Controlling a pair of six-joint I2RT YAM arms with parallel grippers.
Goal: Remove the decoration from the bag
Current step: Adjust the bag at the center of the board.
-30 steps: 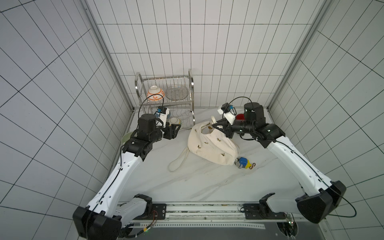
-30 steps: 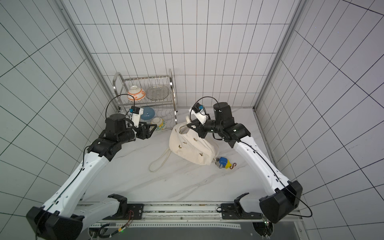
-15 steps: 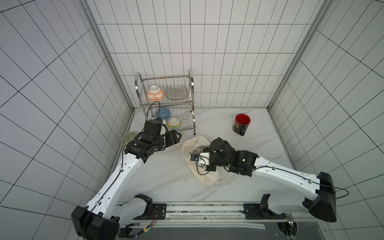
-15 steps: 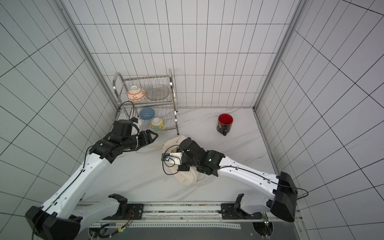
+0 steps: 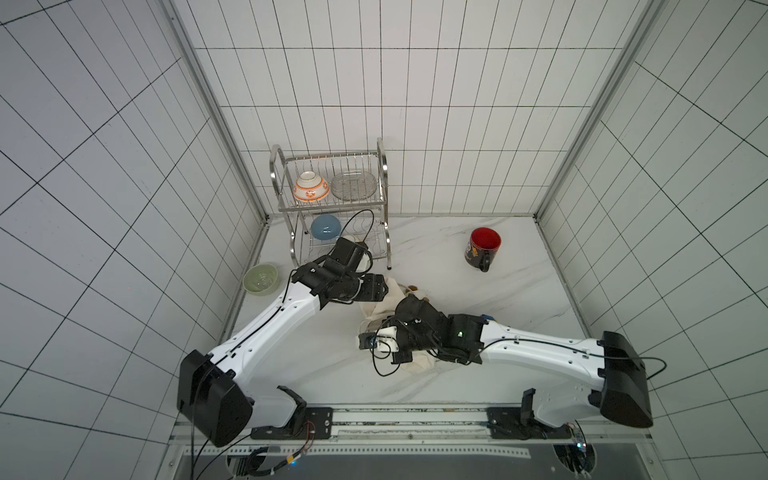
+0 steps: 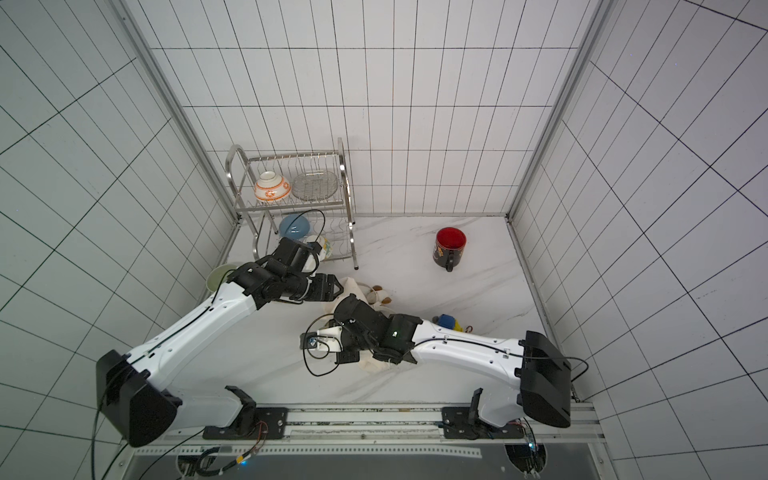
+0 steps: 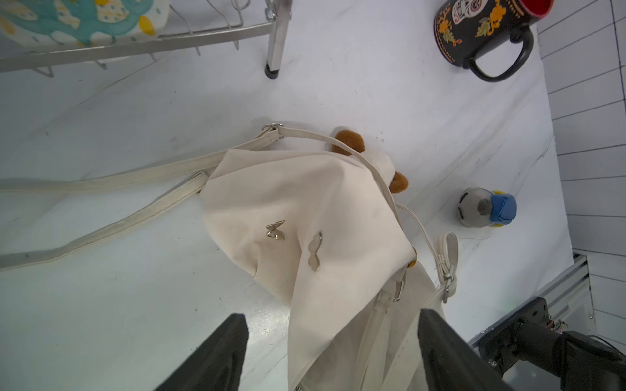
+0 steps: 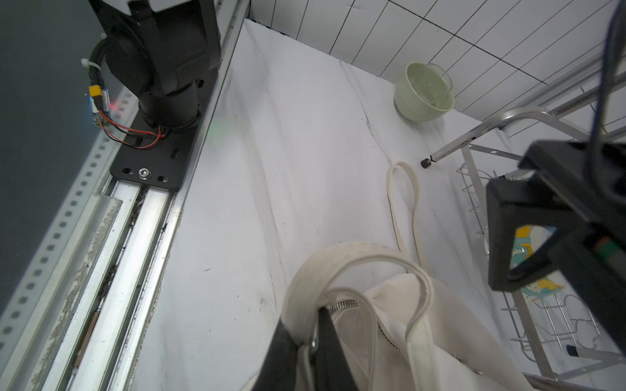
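Cream-white butterfly-dotted fabric bag lies crumpled on the white marble counter; right hand pinches its strap; left hand, wide, should close on the brown-eared plush decoration only

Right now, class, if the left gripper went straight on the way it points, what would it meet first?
Most likely the bag: its cream fabric lies between the open fingers of the left gripper in the left wrist view, though depth is unclear.

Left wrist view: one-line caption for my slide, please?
Open left gripper straddles the cream bag; a brown-eared plush toy peeks out beyond it.
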